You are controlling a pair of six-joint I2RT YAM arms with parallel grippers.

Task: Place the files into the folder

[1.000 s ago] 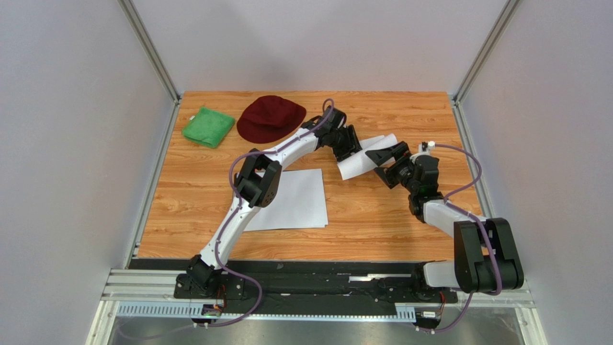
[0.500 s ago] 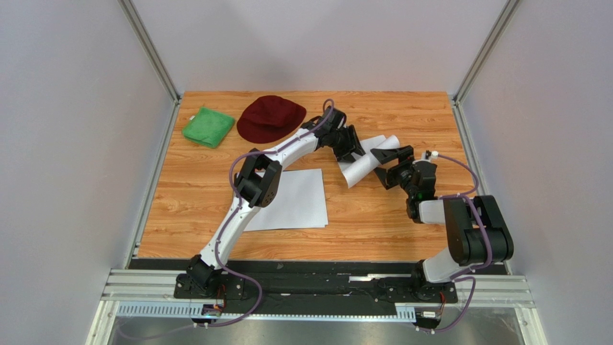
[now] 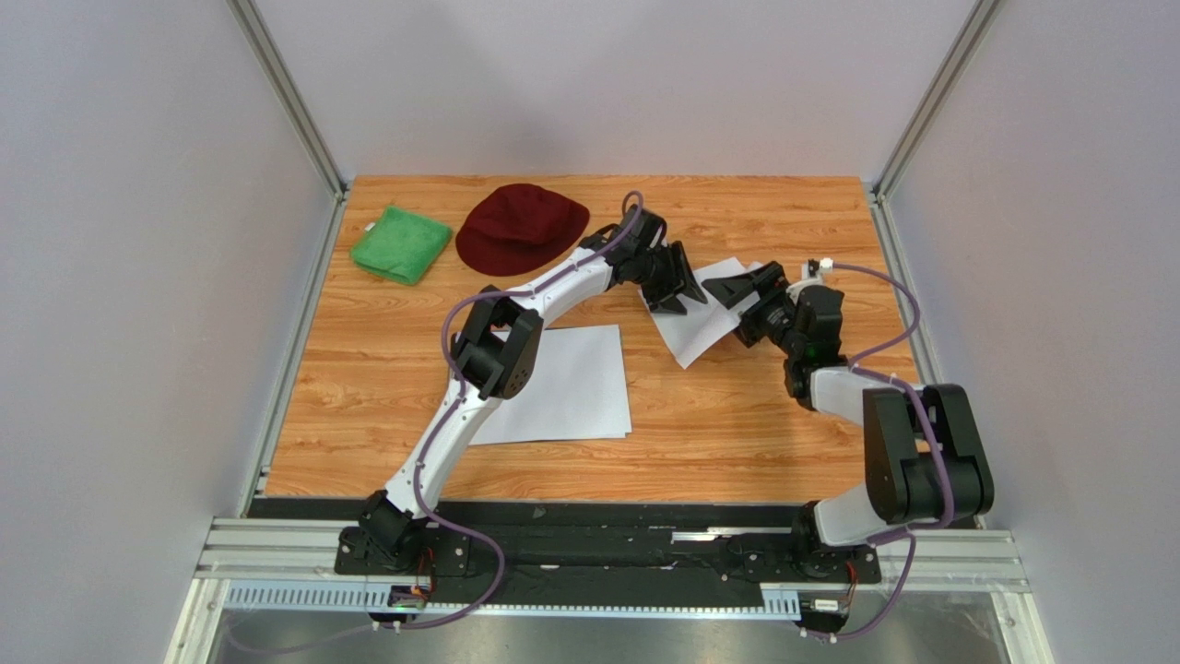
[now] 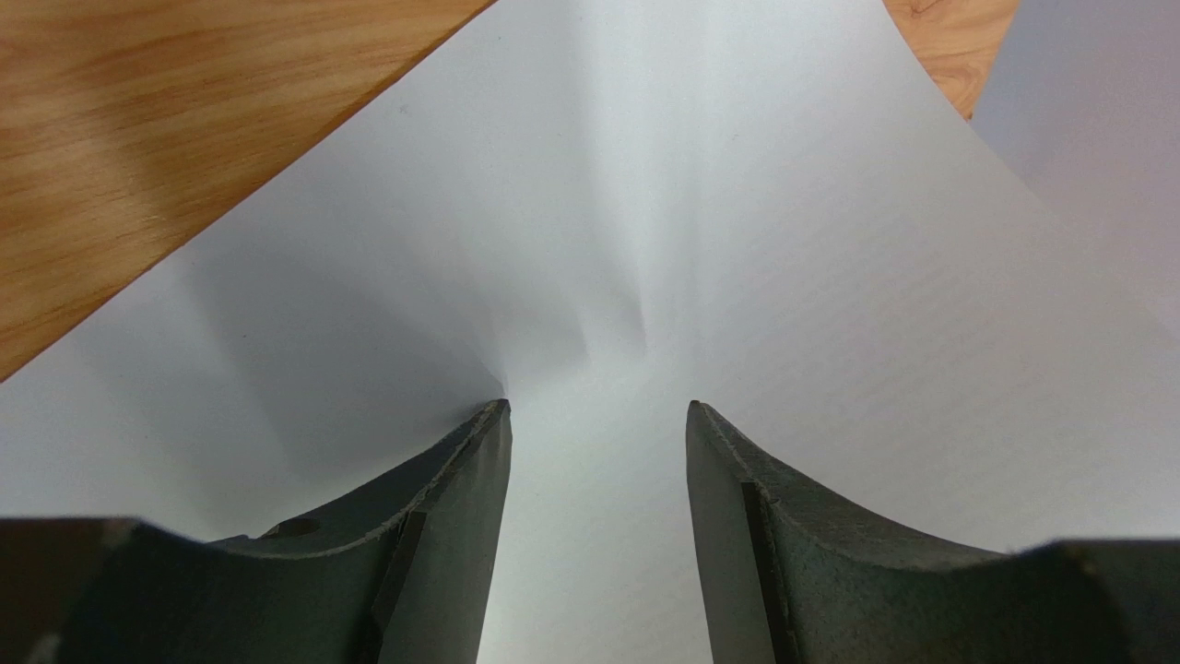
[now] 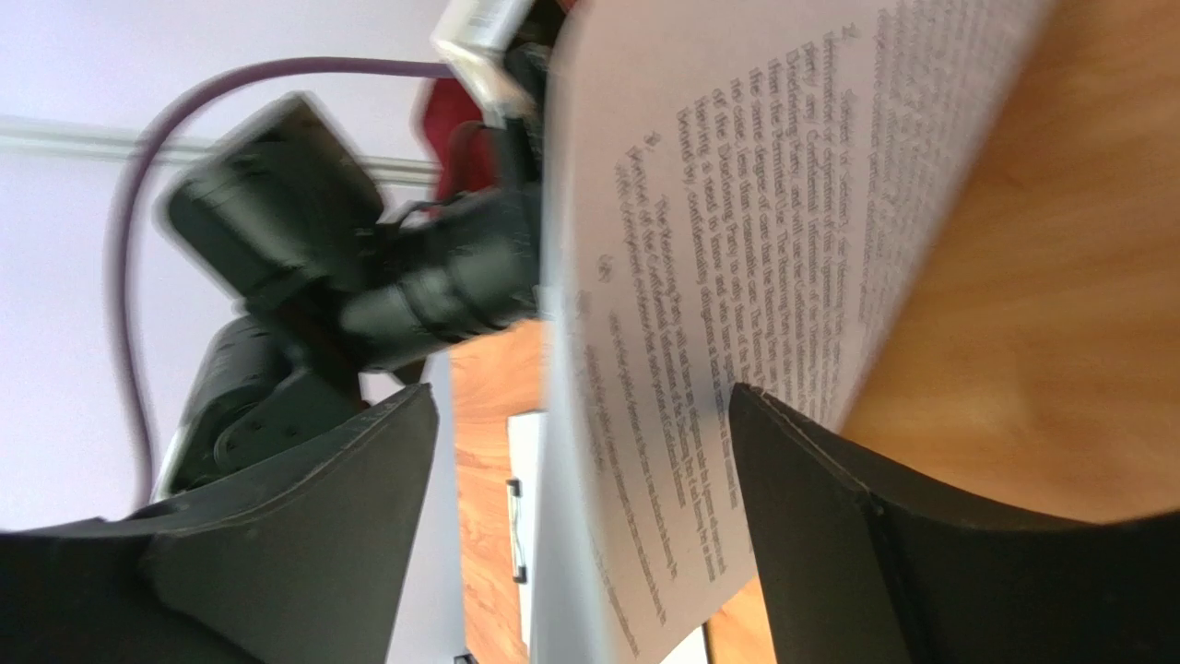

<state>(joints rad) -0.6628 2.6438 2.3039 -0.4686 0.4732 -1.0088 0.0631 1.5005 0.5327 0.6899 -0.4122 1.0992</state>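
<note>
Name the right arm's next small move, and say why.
Probably close the right gripper on the printed sheet. Its jaws stand open with the sheet's edge passing between them, so nothing is gripped yet. The left gripper rests open on what looks like the same sheet. A firm pinch seems needed before carrying it anywhere.

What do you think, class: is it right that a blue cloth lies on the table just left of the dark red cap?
Not quite. The cloth is green, not blue. It does lie on the table just left of the dark red cap. The top external view shows this.
</note>
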